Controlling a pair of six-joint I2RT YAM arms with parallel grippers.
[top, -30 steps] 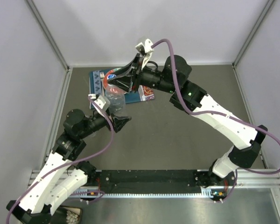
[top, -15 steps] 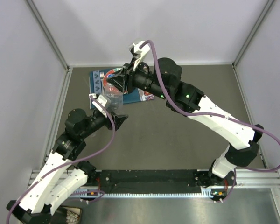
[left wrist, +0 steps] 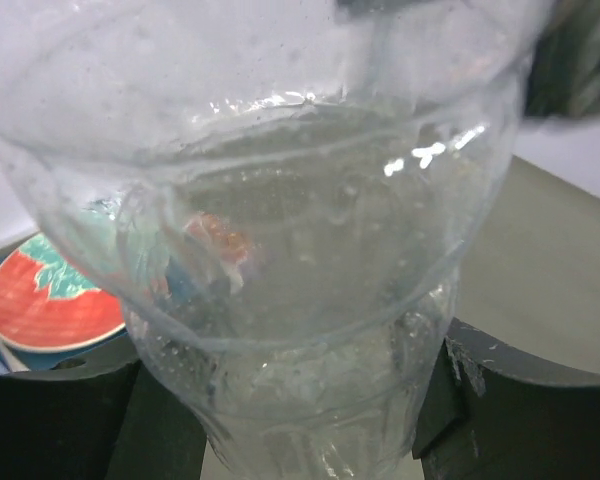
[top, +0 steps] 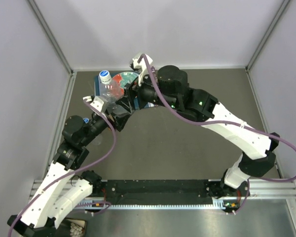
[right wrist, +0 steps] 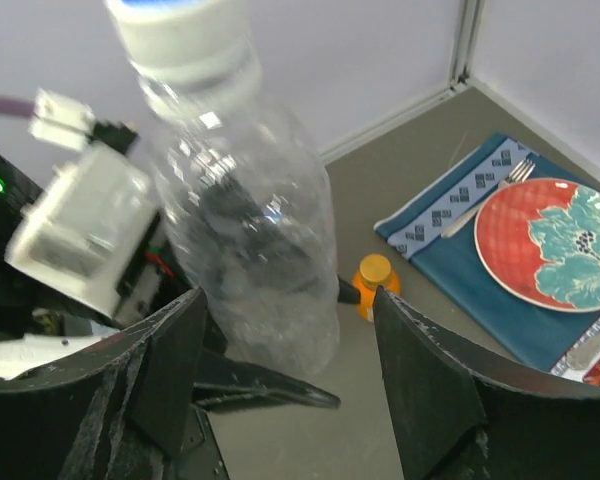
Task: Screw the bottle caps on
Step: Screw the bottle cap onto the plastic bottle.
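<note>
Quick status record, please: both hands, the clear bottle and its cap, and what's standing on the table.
Left hand: shut on clear plastic water bottle, held tilted off the table
Cap: white round screw cap on its neck; tightness unclear
Right hand: open, straddling the bottle
Table: squat orange bottle upright; red-and-teal patterned plate

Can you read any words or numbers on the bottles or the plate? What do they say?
No words or numbers can be read anywhere.
On the clear bottle: no label in view.
On its cap: white with a blue top, too blurred to show any letters.
On the orange bottle: too small to tell.
On the plate and the placemat: only patterns, no words.
</note>
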